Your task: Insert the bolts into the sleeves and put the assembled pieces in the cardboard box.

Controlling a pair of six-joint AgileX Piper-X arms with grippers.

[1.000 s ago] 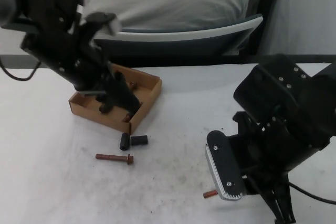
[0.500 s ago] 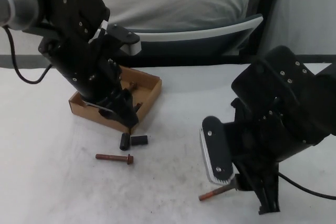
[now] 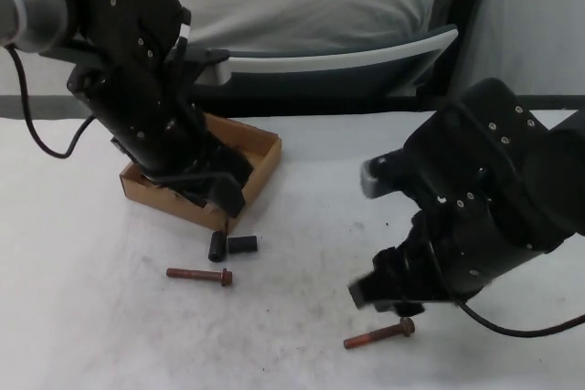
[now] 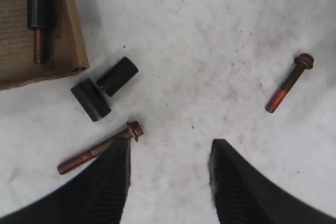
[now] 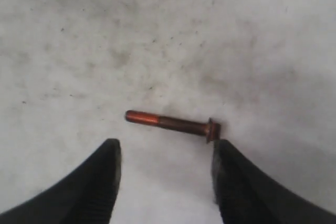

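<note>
Bench [image 3: 82, 335]: a white, scuffed top carries everything we work with.
Cardboard box [image 3: 265, 154]: it sits at the far left, with three assembled pieces [image 4: 38, 11] lying inside.
Left gripper [image 4: 169, 155]: its fingers are spread wide and empty, and it hovers by the box's front corner above the loose parts.
Right gripper [image 5: 165, 150]: it is wide apart and empty, with one bolt [image 5: 170, 123] lying just ahead of the gap.
Sleeves [image 4: 116, 76]: two black tubes touch each other just beside the box. We judge them light, rigid, smooth and prone to roll, so we would pinch across the outer wall.
Other bolt [image 4: 100, 148]: it lies just beside the sleeves. We expect stiff, light metal, best taken mid-shank, clear of the head.
</note>
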